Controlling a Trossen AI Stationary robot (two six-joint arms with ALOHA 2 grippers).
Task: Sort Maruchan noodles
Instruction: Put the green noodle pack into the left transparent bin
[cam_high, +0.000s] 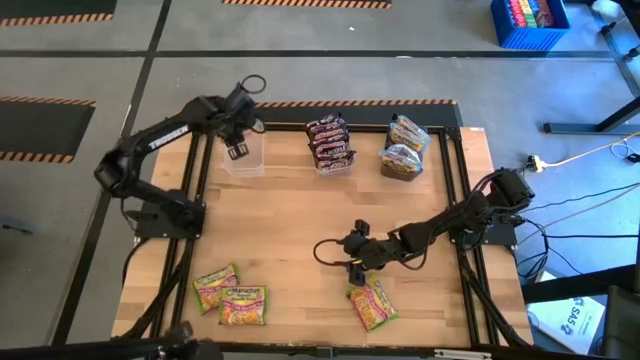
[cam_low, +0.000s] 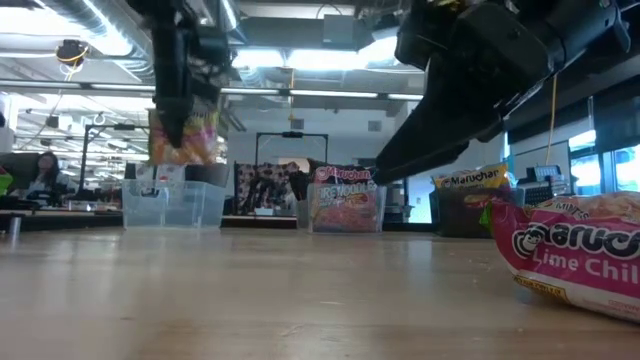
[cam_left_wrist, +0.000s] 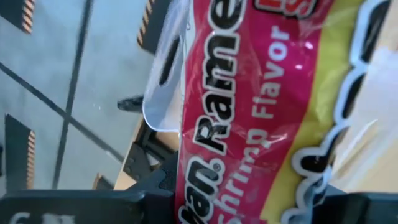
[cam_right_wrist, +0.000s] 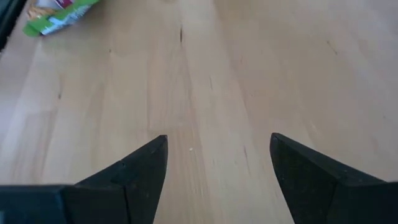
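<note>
Nearest the front edge, two yellow-green noodle packets (cam_high: 230, 297) are lying flat at the left, and another packet (cam_high: 372, 304) is sitting further right. Just behind that one the right gripper (cam_high: 354, 266) is hovering over bare table (cam_high: 290, 220), jaws spread wide, holding nothing. At the back, the left gripper (cam_high: 237, 150) is hanging over a clear tub (cam_high: 244, 160), clamping a shrimp-flavor packet (cam_left_wrist: 249, 118). Next to it, maroon packets (cam_high: 330, 142) are filling the middle tub and yellow-orange ones (cam_high: 404, 148) a dark tub.
</note>
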